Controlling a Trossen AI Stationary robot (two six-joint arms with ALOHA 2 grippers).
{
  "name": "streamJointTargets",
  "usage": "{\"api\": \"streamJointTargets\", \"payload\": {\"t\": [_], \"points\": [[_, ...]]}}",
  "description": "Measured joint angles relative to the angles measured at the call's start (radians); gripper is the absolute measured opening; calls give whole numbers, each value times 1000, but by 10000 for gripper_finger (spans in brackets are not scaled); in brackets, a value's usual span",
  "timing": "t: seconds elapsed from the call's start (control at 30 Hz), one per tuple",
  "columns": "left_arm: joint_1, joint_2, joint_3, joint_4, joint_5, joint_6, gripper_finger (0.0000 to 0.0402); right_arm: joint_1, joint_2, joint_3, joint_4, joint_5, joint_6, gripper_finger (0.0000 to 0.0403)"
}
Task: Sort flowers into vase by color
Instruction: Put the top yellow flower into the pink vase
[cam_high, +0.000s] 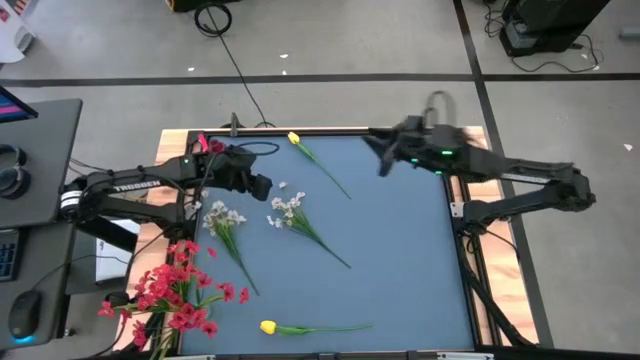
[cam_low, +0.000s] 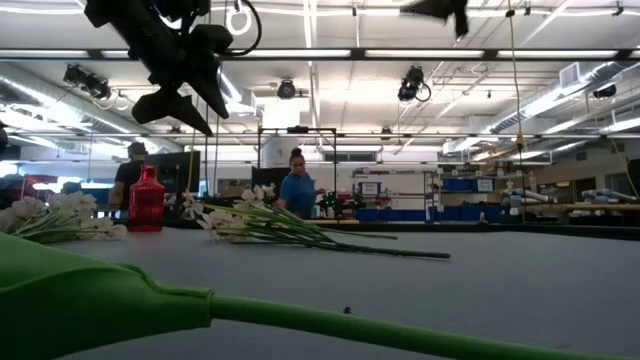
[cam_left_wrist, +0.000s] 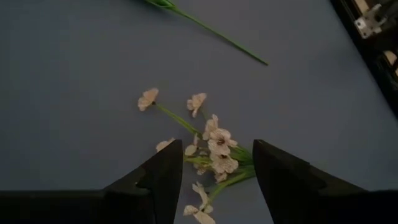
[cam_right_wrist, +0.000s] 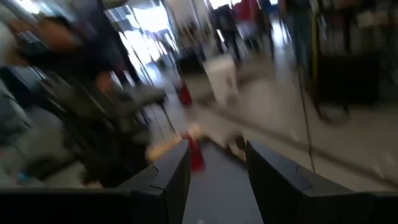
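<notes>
A: Where do things stand?

B: The left gripper (cam_left_wrist: 214, 171) hangs above the table (cam_high: 400, 260), right over a white spray (cam_left_wrist: 214, 152), jaws apart and empty. The vase (cam_low: 146, 200) stands near the table's far left corner, with nothing in it that can be seen from the low view.

A: And the rest of the flowers?

B: All lying flat. A second white spray (cam_high: 225, 222) lies just beside the first, a yellow tulip (cam_high: 293, 138) near the far edge, another yellow tulip (cam_high: 268, 327) at the near edge, and a red bunch (cam_high: 175, 290) at the near left corner, spilling over the edge.

A: The right arm?

B: The right gripper (cam_right_wrist: 214, 168) is raised over the far right of the table, jaws apart, holding nothing (it is moving quickly).

A: What could go wrong?

B: The stem is thin and lies flat, so the jaws may close on blossoms alone or scrape the table and miss. The two sprays lie close together, so a drag could tangle them. The vase is much shorter than the stems, and probably tips if a long stem leans on its rim.
</notes>
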Motion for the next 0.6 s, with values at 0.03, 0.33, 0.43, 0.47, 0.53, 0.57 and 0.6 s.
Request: {"api": "streamJointTargets", "payload": {"t": [0.03,0.33,0.43,0.47,0.53,0.57,0.6], "points": [[4,0,0,0,0,0,199,-16,33,-1,-16,-13,26,164],[43,0,0,1,28,13,199,-145,385,59,-86,-195,186,164],[79,2,0,8,61,44,199,-181,510,148,-190,-237,193,164],[94,2,0,11,66,52,199,-192,554,183,-232,-249,191,164],[131,2,0,27,67,77,199,-212,646,260,-330,-271,178,164],[152,2,0,46,68,84,199,-220,690,301,-382,-285,169,164],[173,2,0,65,69,90,199,-227,732,341,-423,-295,156,164]]}}
